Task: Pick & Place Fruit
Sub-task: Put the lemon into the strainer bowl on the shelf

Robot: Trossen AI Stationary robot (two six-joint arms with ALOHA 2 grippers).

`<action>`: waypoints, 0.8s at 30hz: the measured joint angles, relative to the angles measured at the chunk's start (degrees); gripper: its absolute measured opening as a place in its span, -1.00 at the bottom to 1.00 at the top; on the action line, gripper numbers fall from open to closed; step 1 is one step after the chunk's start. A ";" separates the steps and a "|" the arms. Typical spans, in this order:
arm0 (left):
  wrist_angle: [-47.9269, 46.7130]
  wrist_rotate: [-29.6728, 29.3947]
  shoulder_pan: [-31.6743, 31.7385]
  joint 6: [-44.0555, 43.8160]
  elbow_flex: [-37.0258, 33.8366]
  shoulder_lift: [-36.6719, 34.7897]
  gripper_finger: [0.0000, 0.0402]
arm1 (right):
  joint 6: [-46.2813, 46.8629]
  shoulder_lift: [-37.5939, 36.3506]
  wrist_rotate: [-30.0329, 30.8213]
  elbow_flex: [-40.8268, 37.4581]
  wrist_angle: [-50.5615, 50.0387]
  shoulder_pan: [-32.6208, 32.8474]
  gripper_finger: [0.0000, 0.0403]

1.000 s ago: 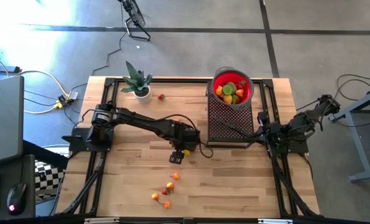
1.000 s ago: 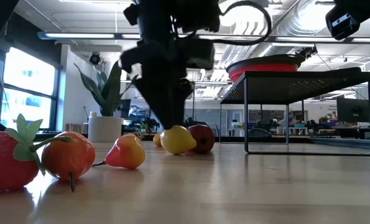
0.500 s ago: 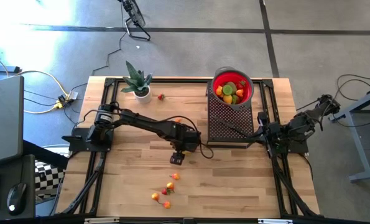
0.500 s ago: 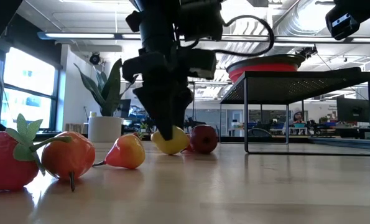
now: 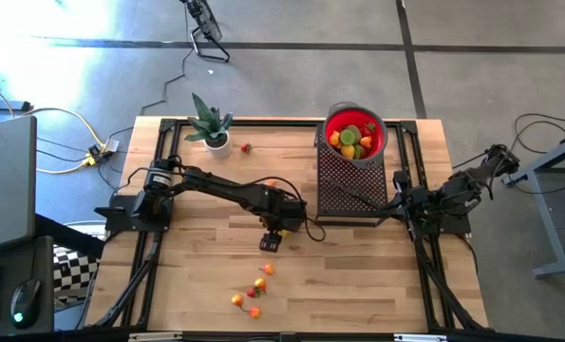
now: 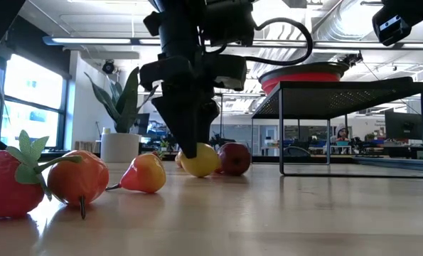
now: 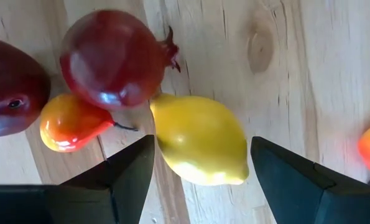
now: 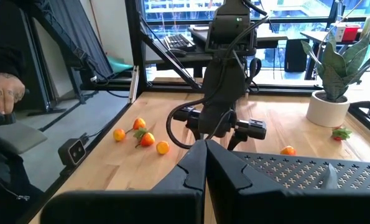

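While the right gripper [image 8: 204, 163] waits pressed together beside the black mesh stand [image 5: 348, 180], the left gripper [image 7: 200, 163] straddles, fingers spread, a glossy yellow toy lemon [image 7: 200, 140] lying mid-counter [image 5: 358, 275].

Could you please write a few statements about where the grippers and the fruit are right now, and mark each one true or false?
1. The left gripper is open, with a finger on each side of the yellow lemon. True.
2. The lemon is already lifted clear of the table. False: in the low view it rests on the wood.
3. The red bowl on the black mesh stand is empty. False: it holds several fruits.
4. The right gripper is shut and waits at the right side of the table. True.
5. A dark red pomegranate lies right beside the lemon. True.
6. The potted plant stands inside the bowl. False: it stands on the table.
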 joint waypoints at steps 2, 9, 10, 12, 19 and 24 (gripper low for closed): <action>0.09 0.00 0.00 -0.61 0.00 0.00 0.29 | -0.02 0.00 0.00 0.00 0.00 0.00 -0.99; 0.87 0.00 -0.01 -1.53 0.00 -0.02 0.29 | -0.02 0.00 0.00 0.00 0.00 0.00 -0.99; 0.89 -0.02 -0.02 -1.58 0.00 -0.01 0.29 | -0.02 0.00 0.00 0.00 0.00 0.00 -0.99; 1.43 0.03 -0.02 -1.79 0.02 0.68 0.29 | -0.01 0.00 0.00 0.00 0.00 0.02 -0.99; 0.90 1.93 0.00 -2.66 -0.19 2.21 0.29 | 0.01 -0.02 0.00 0.00 0.01 0.00 -0.99; 1.37 1.99 0.02 -2.59 0.04 2.12 0.29 | 0.00 -0.02 0.00 0.00 0.03 -0.01 -0.99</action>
